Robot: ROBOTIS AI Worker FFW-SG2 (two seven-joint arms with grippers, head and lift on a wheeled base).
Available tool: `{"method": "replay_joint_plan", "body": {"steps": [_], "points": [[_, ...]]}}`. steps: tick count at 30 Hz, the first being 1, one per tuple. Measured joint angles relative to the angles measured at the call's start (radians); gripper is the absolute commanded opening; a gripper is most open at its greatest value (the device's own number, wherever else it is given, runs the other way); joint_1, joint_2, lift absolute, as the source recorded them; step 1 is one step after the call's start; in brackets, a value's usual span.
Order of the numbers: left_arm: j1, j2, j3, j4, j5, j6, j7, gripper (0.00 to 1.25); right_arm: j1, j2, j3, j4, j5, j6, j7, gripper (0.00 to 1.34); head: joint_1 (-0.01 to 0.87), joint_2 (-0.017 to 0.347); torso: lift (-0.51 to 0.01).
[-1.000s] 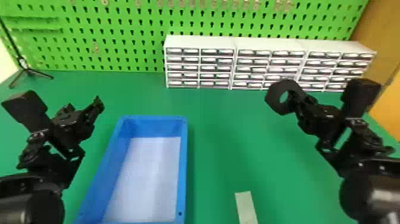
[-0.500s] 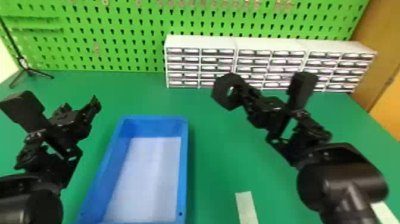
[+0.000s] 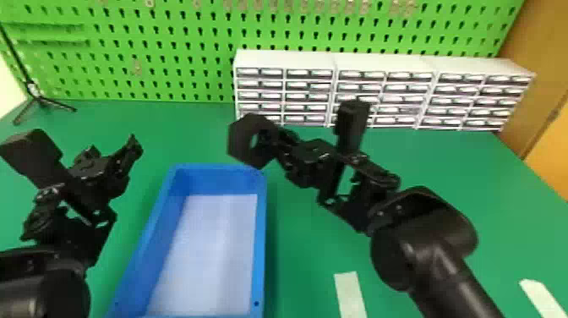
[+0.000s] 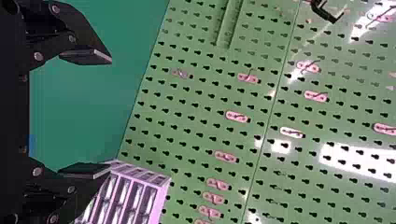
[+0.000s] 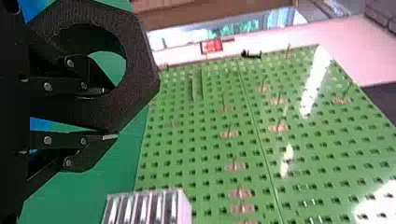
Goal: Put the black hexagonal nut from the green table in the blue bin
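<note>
My right gripper (image 3: 281, 146) is shut on the side wall of the black hexagonal nut (image 3: 240, 137), holding it raised by the far right corner of the blue bin (image 3: 260, 237). In the right wrist view, one finger of the right gripper (image 5: 109, 114) passes through the hole of the nut (image 5: 145, 70) and the other lies outside its wall. My left gripper (image 3: 112, 151) is up at the bin's left, with nothing held. The left wrist view has the left gripper (image 4: 105, 115) with its fingers wide apart.
White drawer units (image 3: 389, 63) line the back of the green table (image 3: 465, 182) before a green pegboard (image 3: 169, 50). A small tripod (image 3: 36, 95) stands at the far left. Pale strips (image 3: 350, 294) lie on the front right part of the table.
My right arm has swung left across the table, bringing the nut from in front of the right-hand drawers to the bin's far right corner. The left arm has barely shifted.
</note>
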Motion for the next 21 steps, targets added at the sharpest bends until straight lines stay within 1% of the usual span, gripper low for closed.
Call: {"method": "replay_joint_plan", "body": {"steps": [4,7,16,21], "points": [[-0.006,0.000,0.000,0.005,0.000,-0.006,0.000,0.81,-0.039,-0.006,0.082,0.041,-0.031,-0.033,0.000,0.41,0.692,0.008,-0.097],[-0.011,0.000,-0.002,0.009,0.000,-0.011,0.000,0.81,-0.058,-0.006,0.122,0.067,-0.045,-0.055,0.001,0.41,0.692,0.008,-0.097],[-0.015,0.000,-0.004,0.015,0.000,-0.020,0.000,0.81,-0.093,0.009,0.199,0.118,-0.080,-0.064,0.002,0.42,0.692,0.008,-0.097],[-0.017,0.000,-0.007,0.017,0.000,-0.021,0.000,0.81,-0.124,0.015,0.249,0.150,-0.101,-0.058,0.016,0.42,0.692,0.008,-0.097]]}}
